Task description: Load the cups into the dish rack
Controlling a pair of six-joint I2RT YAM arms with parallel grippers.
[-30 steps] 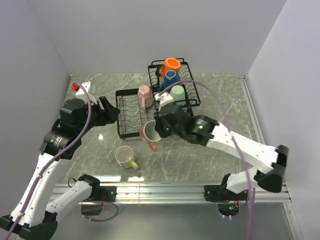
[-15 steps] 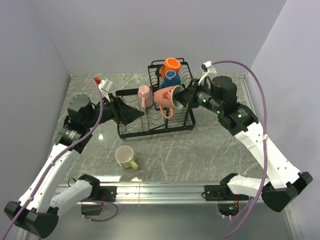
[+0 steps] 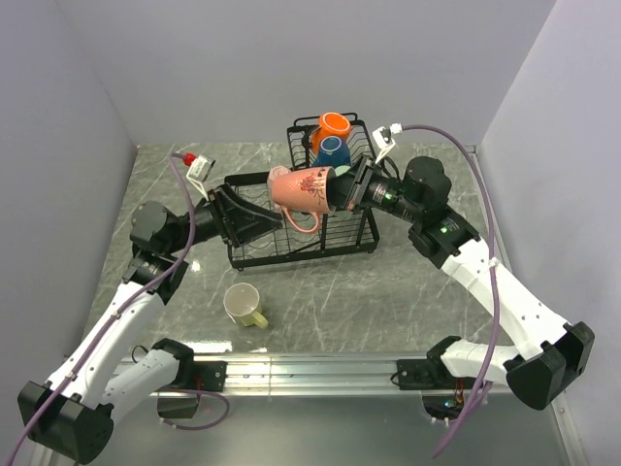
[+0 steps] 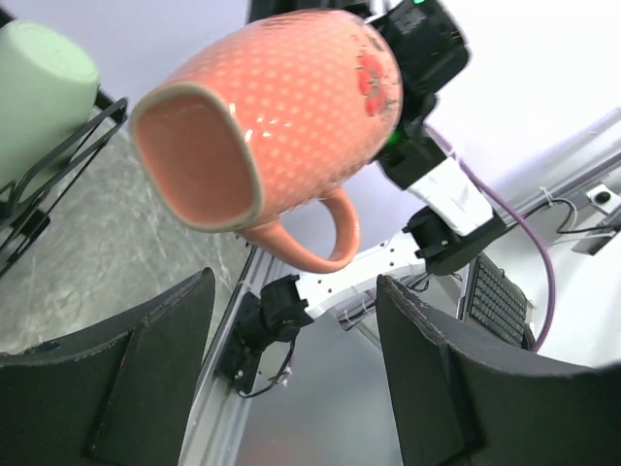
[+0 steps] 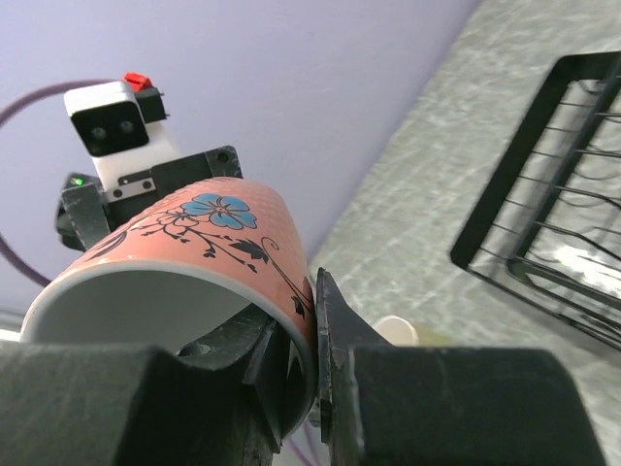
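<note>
Overhead, a salmon mug [image 3: 306, 187] with a painted flower hangs on its side above the lower tray of the dish rack [image 3: 301, 256], handle pointing down. The right gripper [image 5: 309, 291] pinches it by the rim alone, one finger inside the pale wall and one outside. The left gripper [image 4: 293, 291] faces the mug's base with its fingers spread wide and touching nothing.

An orange cup [image 3: 335, 124] and a blue cup [image 3: 332, 149] sit in the raised basket, a pale green cup [image 4: 39, 87] rests against the wire and a pink cup [image 3: 279, 175] stands in the lower tray. A yellow cup [image 3: 243, 305] waits on the table near the arms.

The mug looks like glazed ceramic — rigid, smooth and probably slick. It appears heavy enough to lever against a rim pinch when held sideways, and likely to chip if it drops onto the wire. A steadier hold would seem to be across the round body near the base, where the open fingers could straddle it — or over the rim wall again. The thin handle looks the poorer choice, since the mug would probably swing on it.
</note>
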